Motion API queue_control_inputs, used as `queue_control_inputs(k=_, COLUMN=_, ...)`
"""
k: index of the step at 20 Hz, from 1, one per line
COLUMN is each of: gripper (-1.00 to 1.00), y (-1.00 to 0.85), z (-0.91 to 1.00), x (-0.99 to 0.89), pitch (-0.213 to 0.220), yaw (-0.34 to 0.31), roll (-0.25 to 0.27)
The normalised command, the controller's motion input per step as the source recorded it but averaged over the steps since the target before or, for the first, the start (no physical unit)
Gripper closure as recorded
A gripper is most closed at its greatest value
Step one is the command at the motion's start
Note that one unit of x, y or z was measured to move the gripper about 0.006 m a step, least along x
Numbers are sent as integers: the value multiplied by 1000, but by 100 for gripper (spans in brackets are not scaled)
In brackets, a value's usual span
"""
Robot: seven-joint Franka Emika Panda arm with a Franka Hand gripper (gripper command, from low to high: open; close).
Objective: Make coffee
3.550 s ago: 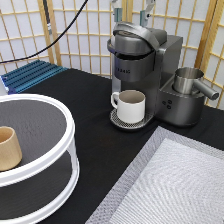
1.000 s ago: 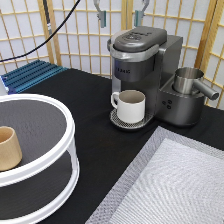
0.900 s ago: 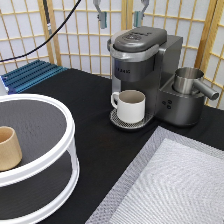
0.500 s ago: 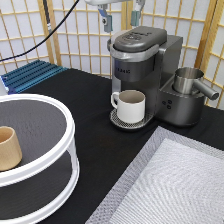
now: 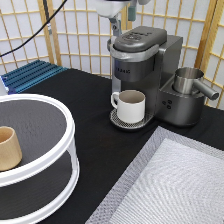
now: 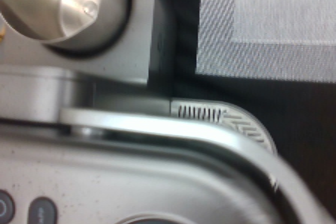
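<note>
The grey coffee machine [image 5: 145,55] stands at the exterior view's top middle with its lid down. A white mug with a handle [image 5: 131,106] stands on its drip tray [image 5: 117,121] under the spout. My gripper [image 5: 123,20] hangs just above the lid's front, at the view's top edge. Its fingers are apart and hold nothing. The coffee pod is not in view. The wrist view shows the machine's silver lid handle [image 6: 187,127] from close above.
A tan handleless cup [image 5: 9,148] stands on a white round two-tier rack [image 5: 67,127] at the left. A metal jug [image 5: 187,80] sits on the machine's right side and also shows in the wrist view [image 6: 67,17]. A grey mat [image 5: 175,185] lies at bottom right. A blue rack [image 5: 30,75] is at the back left.
My gripper was at the top edge of the machine's open lid 3.5 s ago, and the lid has since been closed. Over the last second my gripper shifted across above the lid.
</note>
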Motion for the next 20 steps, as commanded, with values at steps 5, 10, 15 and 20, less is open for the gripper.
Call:
queue_control_inputs(k=5, gripper=-100, y=-793, z=394, x=-307, pitch=-45, yaw=-19, roll=108)
queue_control_inputs(k=10, gripper=-100, y=-746, z=-149, x=-523, pitch=-15, yaw=-17, roll=118)
queue_control_inputs(k=15, gripper=-100, y=-438, z=-678, x=-789, pitch=-25, yaw=-123, roll=17)
queue_control_inputs(k=20, gripper=-100, y=-394, z=-568, x=-858, pitch=-32, yaw=-122, roll=-20)
